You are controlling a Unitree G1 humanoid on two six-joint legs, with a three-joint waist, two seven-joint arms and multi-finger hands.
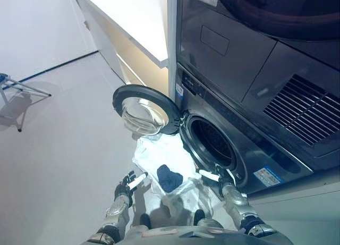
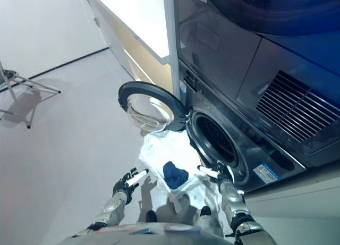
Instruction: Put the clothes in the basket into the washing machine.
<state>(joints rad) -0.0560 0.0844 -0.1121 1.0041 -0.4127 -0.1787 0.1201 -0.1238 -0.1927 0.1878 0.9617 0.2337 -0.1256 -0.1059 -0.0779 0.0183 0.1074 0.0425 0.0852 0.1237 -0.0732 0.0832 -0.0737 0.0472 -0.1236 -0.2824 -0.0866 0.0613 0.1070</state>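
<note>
Right hand point(image 1: 219, 177) hovers open beside washing machine point(image 1: 255, 91), labels unreadable.

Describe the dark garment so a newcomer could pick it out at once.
Start at the washing machine with its round door swung open. On the floor below lies a clear, whitish basket. The dark navy garment is bunched inside it, the only dark item there.

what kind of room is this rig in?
Likely a home laundry area or a mock-up of one: a front-loading washing machine with its round door swung open, a second appliance stacked above it, a white counter alongside, and a basket holding a dark garment on the floor.
</note>
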